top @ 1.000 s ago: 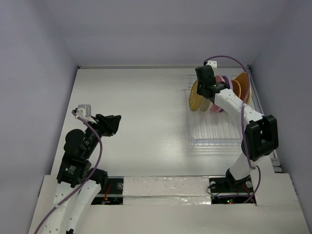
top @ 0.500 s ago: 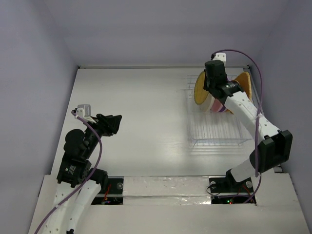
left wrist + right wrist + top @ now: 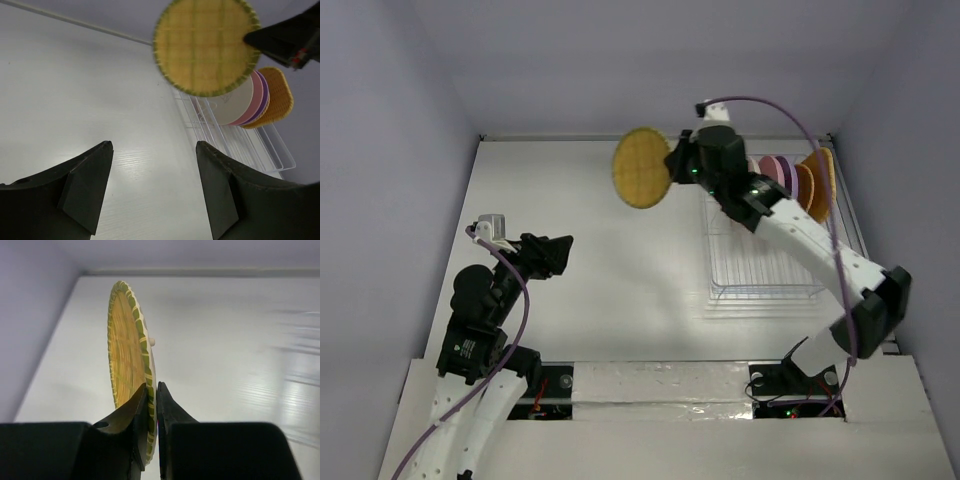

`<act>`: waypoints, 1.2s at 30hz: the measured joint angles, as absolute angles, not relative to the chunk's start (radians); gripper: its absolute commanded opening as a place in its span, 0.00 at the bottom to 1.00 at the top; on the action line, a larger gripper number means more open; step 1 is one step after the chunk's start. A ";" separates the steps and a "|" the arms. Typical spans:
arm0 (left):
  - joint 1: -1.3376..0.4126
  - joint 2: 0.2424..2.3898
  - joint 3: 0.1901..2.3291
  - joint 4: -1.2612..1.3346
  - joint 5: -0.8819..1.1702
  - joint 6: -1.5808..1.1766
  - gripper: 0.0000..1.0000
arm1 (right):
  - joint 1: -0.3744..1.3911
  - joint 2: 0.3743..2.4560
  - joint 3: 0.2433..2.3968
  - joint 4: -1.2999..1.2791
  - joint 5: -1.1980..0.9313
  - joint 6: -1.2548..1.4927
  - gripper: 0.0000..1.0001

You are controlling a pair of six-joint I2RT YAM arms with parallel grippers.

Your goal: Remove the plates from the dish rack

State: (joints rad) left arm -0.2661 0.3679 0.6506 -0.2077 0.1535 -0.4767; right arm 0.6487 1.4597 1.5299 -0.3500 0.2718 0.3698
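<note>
Yellow textured plate (image 3: pixel 641 168): held upright on edge and raised above the table (image 3: pixel 600 230), left of the dish rack (image 3: pixel 760 272). Its rim is clamped between the narrowed fingers of the right gripper (image 3: pixel 152 390). Other plates (image 3: pixel 810 180): stood upright at the rack's far end. Left gripper (image 3: pixel 152 150): spread wide, nothing held, by the table's left side.

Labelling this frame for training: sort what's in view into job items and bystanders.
Job: yellow woven plate, clamped in right gripper; cream plate, pink plate, purple plate, orange textured plate; dish rack.
Bystanders: left gripper, open and empty; white table.
</note>
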 measured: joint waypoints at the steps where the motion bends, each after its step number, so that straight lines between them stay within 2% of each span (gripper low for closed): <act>1: -0.266 0.368 0.651 -0.208 0.154 -0.477 0.65 | 0.675 1.506 1.539 -0.312 0.246 0.400 0.00; 8: -0.266 0.366 0.651 -0.208 0.154 -0.477 0.65 | 0.804 1.932 1.676 -0.103 0.101 0.625 0.00; 18: -0.252 0.366 0.651 -0.207 0.157 -0.477 0.65 | 0.859 2.367 1.993 -0.075 0.076 0.866 0.01; 21: -0.252 0.366 0.651 -0.207 0.157 -0.478 0.65 | 0.858 2.413 2.013 -0.076 0.073 0.904 0.09; 23: -0.252 0.366 0.651 -0.207 0.159 -0.477 0.64 | 0.858 2.425 2.009 -0.081 0.073 0.921 0.20; 24: -0.252 0.366 0.651 -0.207 0.160 -0.478 0.64 | 0.858 2.425 2.000 -0.076 0.073 0.927 0.26; 25: -0.252 0.366 0.651 -0.207 0.161 -0.477 0.64 | 0.857 2.425 1.996 -0.075 0.071 0.934 0.36; 27: -0.252 0.366 0.650 -0.207 0.163 -0.478 0.64 | 0.856 2.425 1.991 -0.070 0.068 0.944 0.44; 28: -0.252 0.366 0.650 -0.207 0.165 -0.477 0.64 | 0.856 2.425 1.989 -0.067 0.067 0.944 0.56; 30: -0.252 0.366 0.650 -0.207 0.171 -0.477 0.64 | 0.856 2.424 1.982 -0.062 0.064 0.942 0.66; 31: -0.252 0.366 0.650 -0.207 0.174 -0.477 0.64 | 0.856 2.424 1.980 -0.066 0.064 0.941 0.75; 33: -0.252 0.366 0.649 -0.207 0.179 -0.477 0.64 | 0.856 2.422 1.975 -0.073 0.062 0.931 0.83; 36: -0.252 0.366 0.649 -0.207 0.181 -0.477 0.64 | 0.856 2.394 1.934 -0.080 0.064 0.908 0.90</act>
